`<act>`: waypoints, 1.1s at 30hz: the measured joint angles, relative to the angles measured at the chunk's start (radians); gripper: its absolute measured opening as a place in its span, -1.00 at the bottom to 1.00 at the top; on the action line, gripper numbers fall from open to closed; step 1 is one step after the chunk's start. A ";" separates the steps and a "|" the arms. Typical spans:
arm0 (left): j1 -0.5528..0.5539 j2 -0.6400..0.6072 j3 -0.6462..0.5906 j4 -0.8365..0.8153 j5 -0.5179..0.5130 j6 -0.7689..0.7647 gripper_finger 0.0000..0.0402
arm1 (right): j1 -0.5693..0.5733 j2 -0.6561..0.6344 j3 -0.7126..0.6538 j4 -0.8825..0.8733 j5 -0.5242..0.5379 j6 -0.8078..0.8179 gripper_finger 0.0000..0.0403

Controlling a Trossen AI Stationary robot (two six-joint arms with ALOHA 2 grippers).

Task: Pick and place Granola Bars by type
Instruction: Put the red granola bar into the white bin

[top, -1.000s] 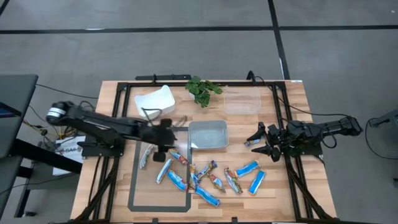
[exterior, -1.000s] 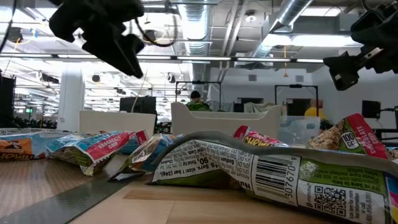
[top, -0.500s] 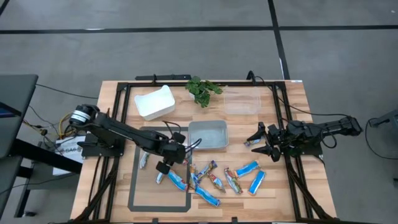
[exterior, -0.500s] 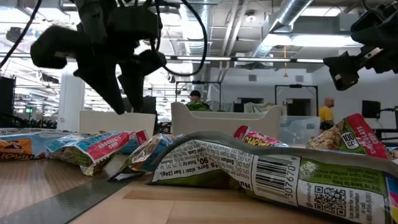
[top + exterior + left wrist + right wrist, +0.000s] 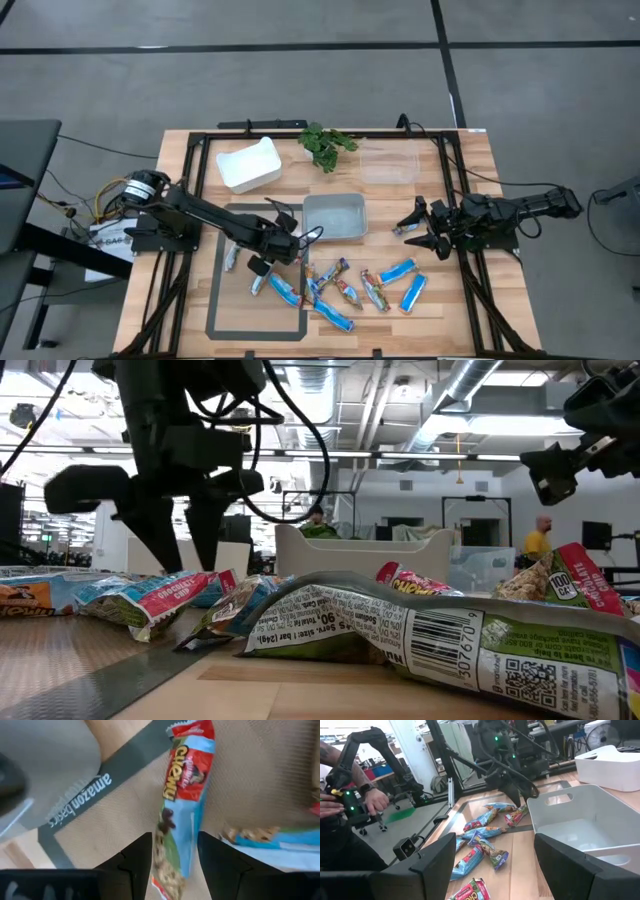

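The left gripper (image 5: 262, 262) hung spread over a red-and-blue granola bar (image 5: 181, 815) on the desk (image 5: 460, 310), fingers straddling it, seemingly to pinch it. The right gripper (image 5: 413, 232) waited wide open beside the grey bin (image 5: 334, 232).

The tabletop (image 5: 470, 165) is pale wood with visible grain, matt. The granola bars (image 5: 398, 271) wear glossy, crinkled foil wrappers. The grey bin (image 5: 335, 217) and white bin (image 5: 248, 164) look like smooth matt plastic, the clear container (image 5: 388, 163) translucent plastic. The dark mat (image 5: 75, 805) looks matt.
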 joint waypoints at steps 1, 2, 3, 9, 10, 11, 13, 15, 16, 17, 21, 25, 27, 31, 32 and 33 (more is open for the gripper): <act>0.002 0.009 -0.004 0.013 0.000 0.010 -0.25 | 0.000 0.000 0.000 0.000 0.000 0.000 0.31; 0.003 0.018 -0.005 0.018 0.000 0.017 -0.25 | 0.000 0.001 0.000 0.000 0.000 0.000 0.31; 0.003 0.026 -0.005 0.021 0.000 0.026 -0.25 | 0.000 0.000 0.000 0.000 0.000 0.000 0.31; 0.009 0.055 -0.007 0.056 0.014 0.036 -0.25 | 0.000 0.000 0.000 0.000 0.000 0.000 0.31; 0.009 0.054 -0.007 0.057 0.015 0.036 -0.25 | 0.000 -0.001 0.000 0.000 0.000 0.000 0.31; 0.010 0.054 -0.007 0.060 0.016 0.036 -0.25 | 0.000 0.000 0.000 -0.001 0.000 0.000 0.31; 0.010 0.054 -0.007 0.061 0.027 0.037 -0.26 | 0.000 -0.001 0.000 0.000 0.000 0.000 0.31; 0.010 0.054 -0.007 0.062 0.037 0.037 -0.29 | 0.000 0.000 0.000 0.000 0.000 0.000 0.31; 0.010 0.054 -0.007 0.062 0.045 0.033 -0.33 | 0.000 -0.001 0.000 0.001 0.000 0.000 0.31; 0.010 0.054 -0.007 0.062 0.055 0.026 -0.37 | 0.000 -0.001 0.000 0.001 0.000 0.000 0.31; 0.010 0.054 -0.007 0.062 0.091 -0.002 -0.62 | 0.000 -0.001 0.000 0.001 0.000 0.000 0.31; 0.010 0.053 -0.005 0.061 0.102 -0.046 -0.87 | 0.000 -0.001 0.000 0.003 0.000 0.000 0.31; 0.010 0.047 -0.002 0.057 0.101 -0.072 -0.95 | 0.000 -0.001 0.000 0.003 0.000 0.000 0.31; 0.009 0.013 -0.001 0.066 0.083 -0.106 -0.92 | 0.000 -0.001 0.000 0.005 0.000 0.000 0.31; 0.009 0.001 -0.001 0.067 0.074 -0.108 -0.89 | 0.000 -0.001 0.000 0.005 0.000 0.000 0.31; 0.010 -0.013 -0.001 0.066 0.063 -0.108 -0.86 | 0.000 0.000 0.000 0.005 0.000 0.000 0.31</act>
